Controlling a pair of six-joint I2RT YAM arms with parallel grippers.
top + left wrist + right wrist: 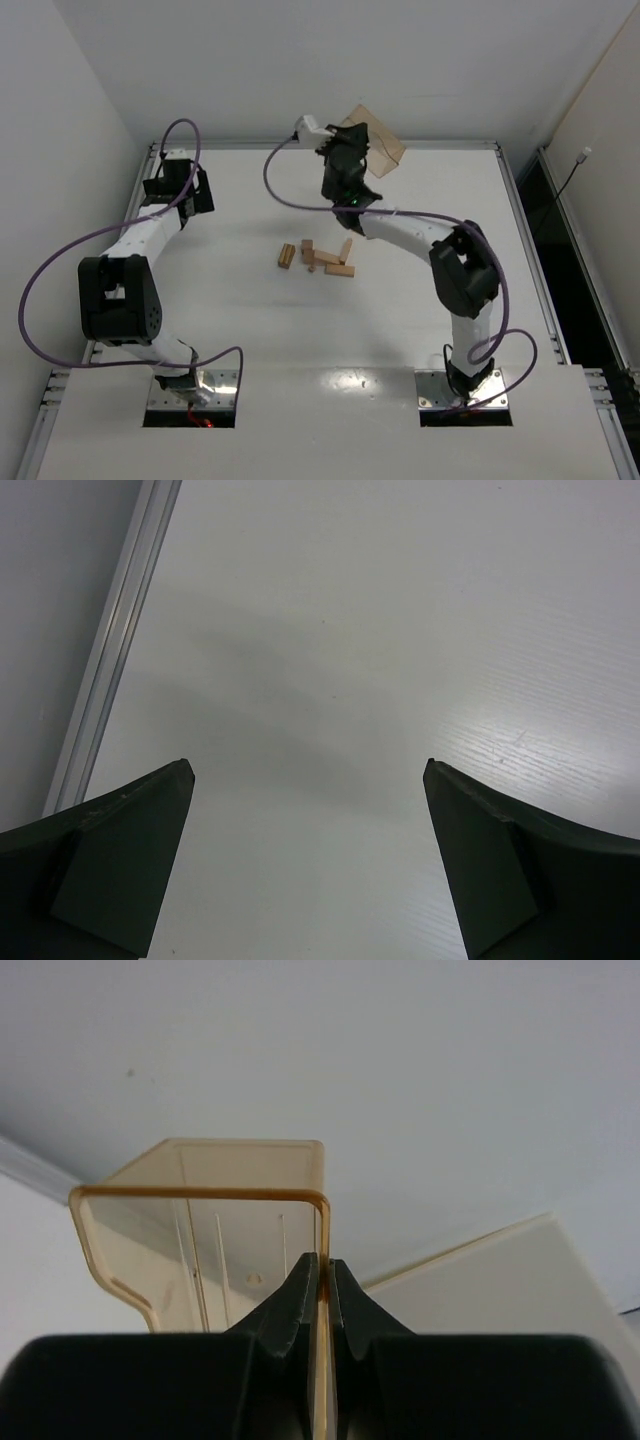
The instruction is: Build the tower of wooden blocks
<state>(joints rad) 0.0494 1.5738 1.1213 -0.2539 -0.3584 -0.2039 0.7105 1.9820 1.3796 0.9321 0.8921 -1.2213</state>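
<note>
Table (250, 330) first, white and broad; at its far edge the tray (200, 1220) hangs tilted, its wall pinched tight in the right gripper (320, 1282). Best, I'd say, to set it down well aside before reaching. Left gripper (310, 780) gapes wide at far left, holding nothing. Wood blocks (318, 258) lie scattered mid-table, well apart from both claws, nearer the right, no tower yet.

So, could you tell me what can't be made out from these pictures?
The wood blocks: top view only, too small to count or tell which overlap.
The tray: right wrist view, lower part hidden behind the right gripper; top view, partly covered by that arm.
</note>
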